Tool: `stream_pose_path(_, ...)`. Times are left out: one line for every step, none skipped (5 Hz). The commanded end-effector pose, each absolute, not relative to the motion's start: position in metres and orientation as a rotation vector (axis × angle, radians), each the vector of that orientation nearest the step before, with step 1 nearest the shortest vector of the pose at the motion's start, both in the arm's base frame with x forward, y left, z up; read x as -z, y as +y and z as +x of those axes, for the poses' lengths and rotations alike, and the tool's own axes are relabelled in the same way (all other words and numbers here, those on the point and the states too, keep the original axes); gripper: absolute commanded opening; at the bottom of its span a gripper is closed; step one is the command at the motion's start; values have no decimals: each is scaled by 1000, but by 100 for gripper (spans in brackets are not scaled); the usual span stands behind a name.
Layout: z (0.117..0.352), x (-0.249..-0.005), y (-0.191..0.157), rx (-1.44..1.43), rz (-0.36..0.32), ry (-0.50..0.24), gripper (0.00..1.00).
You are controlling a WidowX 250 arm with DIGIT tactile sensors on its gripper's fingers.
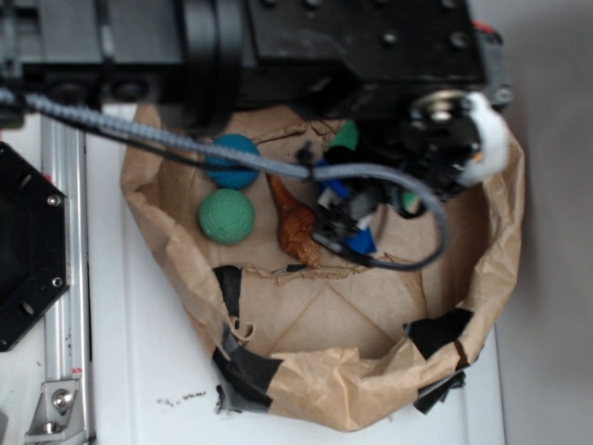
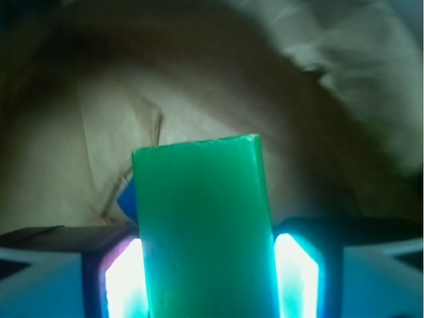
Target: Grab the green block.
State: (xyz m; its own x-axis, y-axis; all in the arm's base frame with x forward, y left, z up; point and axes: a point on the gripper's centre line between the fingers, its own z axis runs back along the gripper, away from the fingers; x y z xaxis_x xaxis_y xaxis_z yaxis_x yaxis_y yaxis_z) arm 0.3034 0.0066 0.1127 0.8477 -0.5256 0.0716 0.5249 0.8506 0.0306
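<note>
In the wrist view the green block (image 2: pixel 202 232) is a flat, solid green slab standing upright between the two glowing pads (image 2: pixel 122 278), and it fills the gap from one to the other. My gripper (image 2: pixel 209 268) is shut on it, with brown paper behind. In the exterior view my gripper (image 1: pixel 350 215) hangs inside the brown paper bag (image 1: pixel 306 385), right of centre. Its black fingers show among cables. The arm and cables hide most of the block there.
A round textured green ball (image 1: pixel 226 216) and a blue ball (image 1: pixel 232 159) lie at the bag's left. A brown carrot-shaped toy (image 1: pixel 296 227) lies just left of the gripper. A blue corner (image 2: pixel 127 199) shows behind the block. The crumpled paper walls rise all round.
</note>
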Motion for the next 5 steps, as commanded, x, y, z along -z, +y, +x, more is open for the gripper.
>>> stream_pose_path(279,-144,-34,323,-52,-134,0)
stream_pose_path(274,-150,-45,307,-52,-132,0)
stream_pose_path(275,-150,-41,290,-33,-135,0)
stream_pose_path(278,-144,-31,270,-22,-123,0)
stream_pose_path(278,-142,-28,267,-21,-127,0)
